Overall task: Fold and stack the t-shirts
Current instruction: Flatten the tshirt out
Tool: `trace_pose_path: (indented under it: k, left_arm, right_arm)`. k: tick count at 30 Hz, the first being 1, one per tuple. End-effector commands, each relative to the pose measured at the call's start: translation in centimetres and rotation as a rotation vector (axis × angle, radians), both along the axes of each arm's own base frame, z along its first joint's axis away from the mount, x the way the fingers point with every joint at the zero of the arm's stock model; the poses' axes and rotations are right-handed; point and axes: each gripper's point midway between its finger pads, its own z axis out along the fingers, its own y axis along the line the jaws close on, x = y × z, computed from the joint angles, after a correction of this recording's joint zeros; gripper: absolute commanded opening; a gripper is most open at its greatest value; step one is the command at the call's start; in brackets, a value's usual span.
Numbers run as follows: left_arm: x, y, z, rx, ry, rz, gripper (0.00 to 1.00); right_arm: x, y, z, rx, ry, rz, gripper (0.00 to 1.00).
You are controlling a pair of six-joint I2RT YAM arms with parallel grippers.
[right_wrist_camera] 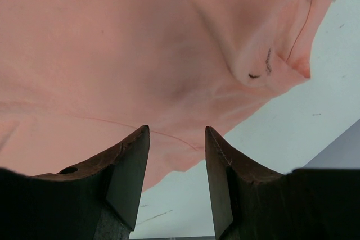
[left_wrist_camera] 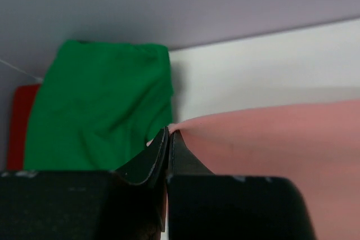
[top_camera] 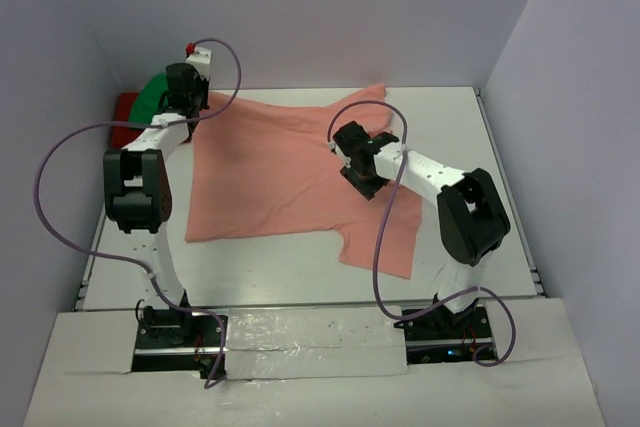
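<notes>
Currently folding salmon-pink shirt [top_camera: 270, 172]; it lies spread across middle of desk [top_camera: 300, 267]; left tool [left_wrist_camera: 169, 139] clamped on its far-left edge, beside green shirt [left_wrist_camera: 101, 105] and red shirt [left_wrist_camera: 19, 122] in far left corner; right tool [right_wrist_camera: 176, 130] jaws apart above cloth, gripping nothing; next, likely: right tool pinches matching edge, both carry it over.

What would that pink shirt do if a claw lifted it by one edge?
Probably sag and drape: the pink shirt lies limp and creased, and its edge tents up where the left claw pinches it. It looks thin, so it is likely light. Pushed, it would probably bunch into folds rather than slide whole.
</notes>
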Motion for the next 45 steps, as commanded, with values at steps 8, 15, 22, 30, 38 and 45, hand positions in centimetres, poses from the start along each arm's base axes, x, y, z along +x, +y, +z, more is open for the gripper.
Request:
trace_pose_path:
  k: [8, 15, 22, 30, 38, 45]
  left_arm:
    - [5.2, 1.2, 3.9, 0.063, -0.220, 0.092, 0.98]
    - [3.6, 1.3, 3.0, 0.085, -0.225, 0.118, 0.99]
    - [-0.6, 0.6, 6.7, -0.054, -0.244, 0.119, 0.99]
    - [-8.1, 0.2, 11.9, -0.165, -0.302, 0.078, 0.99]
    - [-12.5, 2.2, 13.8, -0.262, -0.270, 0.085, 0.99]
    - [-14.8, 2.4, 13.6, -0.261, -0.217, 0.071, 0.99]
  right_arm:
    - [0.0, 0.6, -0.8, 0.010, -0.003, -0.002, 0.52]
    - [2.5, 0.9, 1.2, 0.042, -0.170, -0.004, 0.52]
    - [8.5, 3.2, 5.2, 0.236, -0.372, -0.014, 0.52]
    - [14.3, 5.9, 2.1, 0.317, -0.320, -0.043, 0.00]
    - [14.3, 11.6, -3.1, 0.549, 0.009, -0.015, 0.00]
    - [12.3, 10.2, -6.9, 0.455, 0.140, -0.137, 0.00]
